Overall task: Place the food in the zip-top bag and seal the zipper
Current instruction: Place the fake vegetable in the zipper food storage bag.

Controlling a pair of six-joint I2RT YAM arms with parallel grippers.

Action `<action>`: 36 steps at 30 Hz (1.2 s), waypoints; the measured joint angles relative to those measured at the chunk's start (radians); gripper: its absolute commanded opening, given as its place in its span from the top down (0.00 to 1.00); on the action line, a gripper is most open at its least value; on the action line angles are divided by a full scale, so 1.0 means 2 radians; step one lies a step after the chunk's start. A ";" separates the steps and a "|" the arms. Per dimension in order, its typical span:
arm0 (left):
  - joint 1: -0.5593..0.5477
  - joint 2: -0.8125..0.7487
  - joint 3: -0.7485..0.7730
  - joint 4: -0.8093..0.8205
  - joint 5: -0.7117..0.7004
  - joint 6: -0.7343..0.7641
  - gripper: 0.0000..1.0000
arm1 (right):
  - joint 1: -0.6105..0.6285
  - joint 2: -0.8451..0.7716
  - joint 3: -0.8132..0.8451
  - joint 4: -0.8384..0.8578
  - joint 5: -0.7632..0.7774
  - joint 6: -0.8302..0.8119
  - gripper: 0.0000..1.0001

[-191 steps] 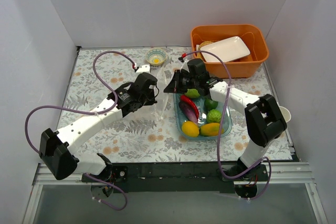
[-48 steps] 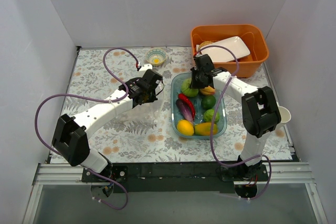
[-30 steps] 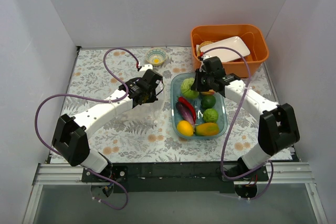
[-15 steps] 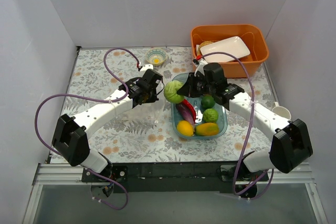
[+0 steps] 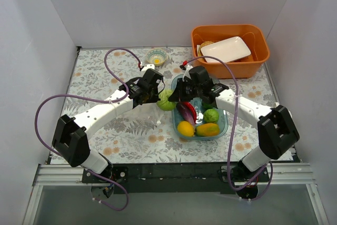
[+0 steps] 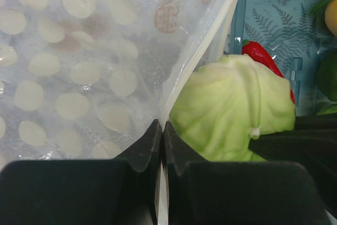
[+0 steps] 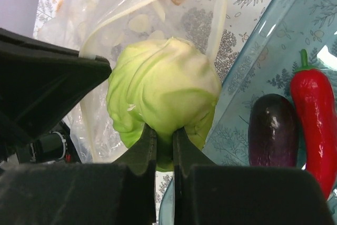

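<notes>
- Currently the right gripper (image 7: 160, 135) is pinched almost closed on a lower fold of the cabbage (image 7: 163, 82). The cabbage hangs at the mouth of the zip-top bag (image 6: 79, 51), between it and the blue tray (image 6: 274, 9).
- The left gripper (image 6: 160, 130) is clamped tight on the bag's upper lip at the zipper (image 6: 201, 51), holding it raised.
- That thin pinch on a soft leaf could slip and drop the cabbage onto the worktop (image 5: 105, 67) short of the mouth.
- The opening looks barely wider than the cabbage. A push could fold the lower lip under, shove the bag away, or tug the zipper free.
- The chilli (image 7: 313, 125) and eggplant (image 7: 274, 130) lie in the tray just beside.
- The orange tub (image 5: 260, 51) and small bowl (image 5: 156, 56) sit well apart, obstructing nothing.
</notes>
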 measured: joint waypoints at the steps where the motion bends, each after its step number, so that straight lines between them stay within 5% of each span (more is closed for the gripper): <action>1: 0.000 0.000 0.000 0.002 0.001 0.000 1.00 | 0.002 0.006 0.009 -0.008 0.005 -0.001 0.99; 13: 0.008 -0.002 0.001 -0.001 -0.001 0.008 1.00 | 0.044 0.076 0.157 -0.144 0.083 -0.056 0.99; 24: 0.002 -0.047 0.019 0.013 0.017 0.004 1.00 | 0.060 0.112 0.182 -0.173 0.097 -0.062 0.93; 33: 0.002 -0.049 0.019 0.011 0.022 -0.010 1.00 | 0.061 0.097 0.157 -0.099 0.039 -0.056 0.61; 36: 0.002 -0.049 0.016 0.009 0.019 -0.014 1.00 | 0.061 0.088 0.146 -0.078 0.025 -0.055 0.36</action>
